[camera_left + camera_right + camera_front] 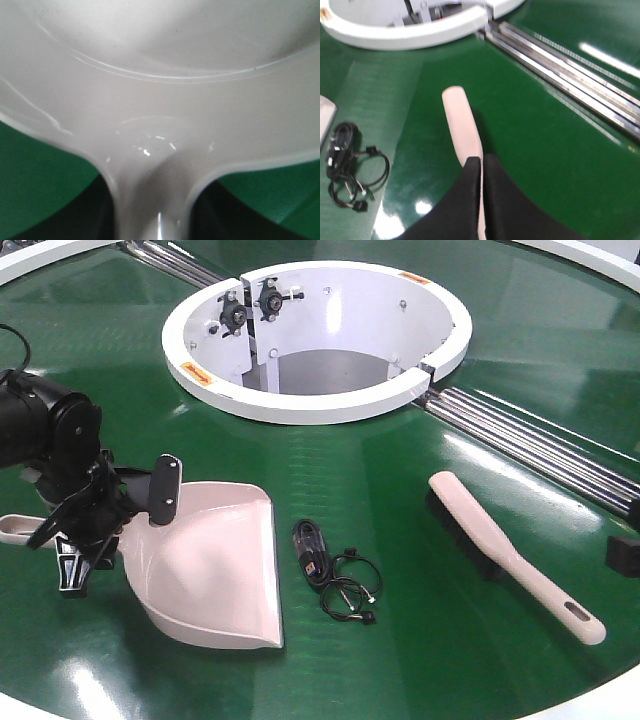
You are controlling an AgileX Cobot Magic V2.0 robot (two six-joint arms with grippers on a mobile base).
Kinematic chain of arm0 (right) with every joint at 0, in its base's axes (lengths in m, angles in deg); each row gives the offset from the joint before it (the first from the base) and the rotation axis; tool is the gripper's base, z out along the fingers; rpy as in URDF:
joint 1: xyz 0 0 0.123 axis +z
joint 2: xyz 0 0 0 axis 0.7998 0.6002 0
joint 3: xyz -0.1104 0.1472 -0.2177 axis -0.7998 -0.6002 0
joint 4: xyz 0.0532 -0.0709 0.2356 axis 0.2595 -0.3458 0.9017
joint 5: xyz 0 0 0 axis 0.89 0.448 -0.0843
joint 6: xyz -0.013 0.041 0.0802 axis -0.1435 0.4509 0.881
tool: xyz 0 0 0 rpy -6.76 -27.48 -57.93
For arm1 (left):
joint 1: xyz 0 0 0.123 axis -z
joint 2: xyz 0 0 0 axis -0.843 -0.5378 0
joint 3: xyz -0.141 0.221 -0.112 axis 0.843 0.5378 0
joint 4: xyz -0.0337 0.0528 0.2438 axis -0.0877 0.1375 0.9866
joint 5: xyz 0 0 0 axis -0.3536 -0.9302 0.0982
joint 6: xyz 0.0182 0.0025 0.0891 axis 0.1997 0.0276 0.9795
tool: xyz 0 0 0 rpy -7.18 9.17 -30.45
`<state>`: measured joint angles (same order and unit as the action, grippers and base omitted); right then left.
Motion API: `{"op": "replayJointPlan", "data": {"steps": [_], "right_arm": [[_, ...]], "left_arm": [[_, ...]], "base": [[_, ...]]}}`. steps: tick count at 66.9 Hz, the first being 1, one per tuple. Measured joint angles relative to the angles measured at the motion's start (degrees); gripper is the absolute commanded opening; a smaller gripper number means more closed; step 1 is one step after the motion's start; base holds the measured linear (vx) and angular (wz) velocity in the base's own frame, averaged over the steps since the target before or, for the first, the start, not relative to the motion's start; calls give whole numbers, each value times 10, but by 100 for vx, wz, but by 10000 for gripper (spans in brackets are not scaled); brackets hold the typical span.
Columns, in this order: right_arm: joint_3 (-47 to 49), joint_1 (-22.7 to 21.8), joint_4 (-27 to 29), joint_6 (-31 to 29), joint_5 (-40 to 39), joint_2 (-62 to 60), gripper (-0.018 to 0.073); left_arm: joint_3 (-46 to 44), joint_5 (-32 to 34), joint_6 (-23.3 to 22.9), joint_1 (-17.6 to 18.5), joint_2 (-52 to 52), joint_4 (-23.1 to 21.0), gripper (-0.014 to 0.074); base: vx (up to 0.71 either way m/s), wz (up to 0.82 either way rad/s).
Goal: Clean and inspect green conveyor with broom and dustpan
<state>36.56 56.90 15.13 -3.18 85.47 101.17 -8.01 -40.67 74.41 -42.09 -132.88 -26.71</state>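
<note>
The green conveyor (420,540) fills the front view. On it at the left lies the pale pink dustpan (215,570), its handle end (15,528) pointing left. My left gripper (120,530) straddles the dustpan's neck. In the left wrist view the dustpan (160,75) fills the frame, and the dark fingers (85,215) press against both sides of its neck, so the left gripper (152,220) is shut on it. The broom (500,550) lies free at the right. My right gripper (482,160) is shut, hovering over the broom (462,125) with a pink sliver showing in its slit; it is out of the front view.
A black coiled cable bundle (335,575) lies between dustpan and broom, and the bundle (350,165) also shows in the right wrist view. The white ring hub (300,405) stands behind. Silver rails (540,445) run to the right. A black block (625,555) sits at the right edge.
</note>
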Motion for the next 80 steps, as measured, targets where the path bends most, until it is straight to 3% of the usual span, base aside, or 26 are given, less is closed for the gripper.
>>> {"op": "replayJointPlan", "data": {"steps": [8, 16, 35, 44, 57, 65, 80], "right_arm": [[1, 0, -4, -2, 11, 17, 20], [1, 0, -18, -3, 22, 26, 106], [1, 0, -34, -28, 36, 27, 472], [17, 0, -34, -32, 51, 38, 593], [84, 0, -20, -38, 113, 103, 607], [134, 2, 6, -72, 162, 168, 578], [235, 51, 11, -130, 248, 302, 557]], "left_arm": [[0, 0, 0, 0, 0, 0, -6], [0, 0, 0, 0, 0, 0, -6], [0, 0, 0, 0, 0, 0, -6], [0, 0, 0, 0, 0, 0, -6], [0, 0, 0, 0, 0, 0, -6], [0, 0, 0, 0, 0, 0, -6], [0, 0, 0, 0, 0, 0, -6]], "base": [[0, 0], [0, 0], [0, 0], [0, 0], [0, 0], [0, 0], [0, 0]]}}
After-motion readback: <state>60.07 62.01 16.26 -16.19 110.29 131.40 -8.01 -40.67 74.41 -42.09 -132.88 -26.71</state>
